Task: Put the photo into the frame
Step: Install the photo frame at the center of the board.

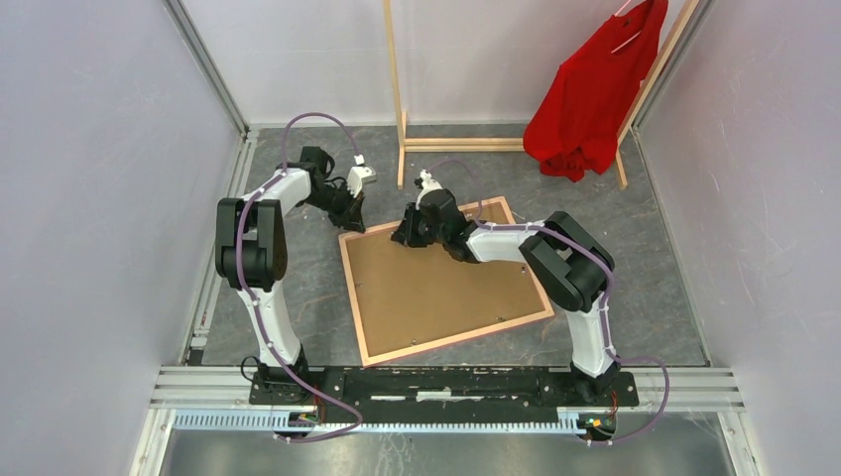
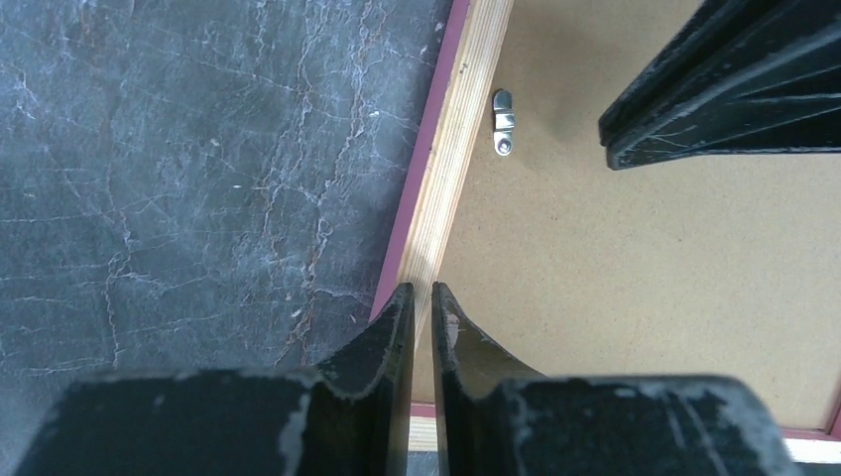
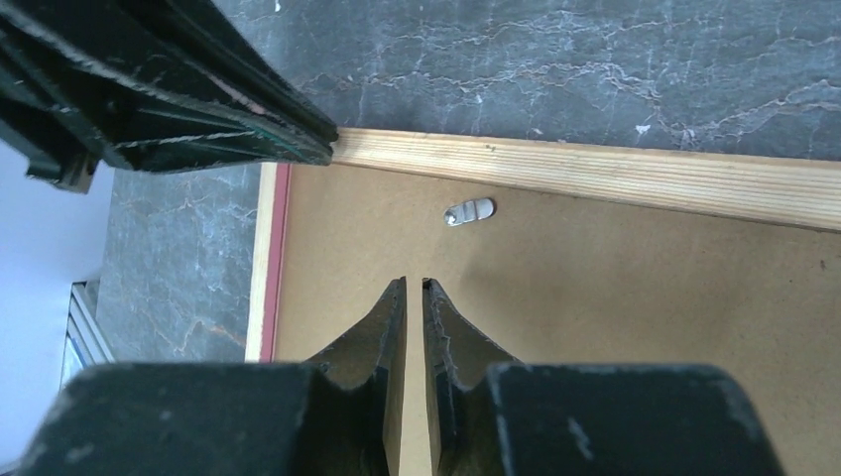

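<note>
The frame (image 1: 446, 288) lies face down on the grey marbled bench (image 1: 674, 258), brown board backing up. Both pairs of jaws are at its far-left corner.

The left jaws (image 2: 421, 290) are closed to a thin slit, and nothing shows between them. Their tips sit over the frame's light wood edge strip. Whether they touch it, I cannot tell. Just left of the tips runs the pink lip of the frame, then bare bench. The backing spreads out to their right. Ahead of the tips and slightly right, a small metal turn clip (image 2: 504, 121) lies on the backing just beside the wood strip. Further ahead and to the right, the other arm's black fingers hang over the board.

The right jaws (image 3: 415, 283) are also drawn in to a narrow slit and hold nothing that can be seen. They are above the brown backing, well inside the frame's edges. Ahead of them and a little right lies a metal clip, and beyond it the far wood edge runs across, with bench past that. To their left is the frame's side edge with its pink strip. Ahead and to the left, the left arm's fingers cover the corner.

Well beyond both jaws stands a bare wood clothes rack (image 1: 461, 145) with a red garment (image 1: 595, 89) hanging on it.
</note>
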Controlling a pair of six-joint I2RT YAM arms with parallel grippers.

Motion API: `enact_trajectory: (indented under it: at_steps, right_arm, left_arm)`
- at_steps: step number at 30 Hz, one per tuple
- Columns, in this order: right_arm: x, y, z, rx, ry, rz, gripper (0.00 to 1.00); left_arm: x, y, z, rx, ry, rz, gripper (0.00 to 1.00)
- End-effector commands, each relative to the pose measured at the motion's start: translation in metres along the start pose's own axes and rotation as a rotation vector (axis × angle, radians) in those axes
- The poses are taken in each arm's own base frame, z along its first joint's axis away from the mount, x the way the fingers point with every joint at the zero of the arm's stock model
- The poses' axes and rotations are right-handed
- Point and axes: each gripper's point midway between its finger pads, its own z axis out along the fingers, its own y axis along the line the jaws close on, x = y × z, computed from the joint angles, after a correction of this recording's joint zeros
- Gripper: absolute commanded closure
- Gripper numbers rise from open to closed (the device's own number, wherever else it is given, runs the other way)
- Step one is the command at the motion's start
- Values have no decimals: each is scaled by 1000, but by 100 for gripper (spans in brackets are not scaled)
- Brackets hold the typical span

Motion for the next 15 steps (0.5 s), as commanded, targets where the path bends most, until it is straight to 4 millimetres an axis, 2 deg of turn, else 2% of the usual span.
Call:
enact_trajectory:
  at_steps: [1, 4, 8, 15]
  right_arm:
    - [-11, 8, 10, -26, -28, 18, 84]
    - [-8, 5, 13, -19, -20, 20, 85]
    - [-7, 2, 15, -11, -21, 22, 85]
    - [-7, -1, 18, 0, -25, 25, 86]
  left_arm:
    - [-4, 4, 0, 8, -21, 37, 82]
    - [-8, 3, -5, 10, -28, 48, 81]
    - [-14, 7, -9, -1, -43, 57, 72]
    - [4, 13, 1, 9, 10, 44, 71]
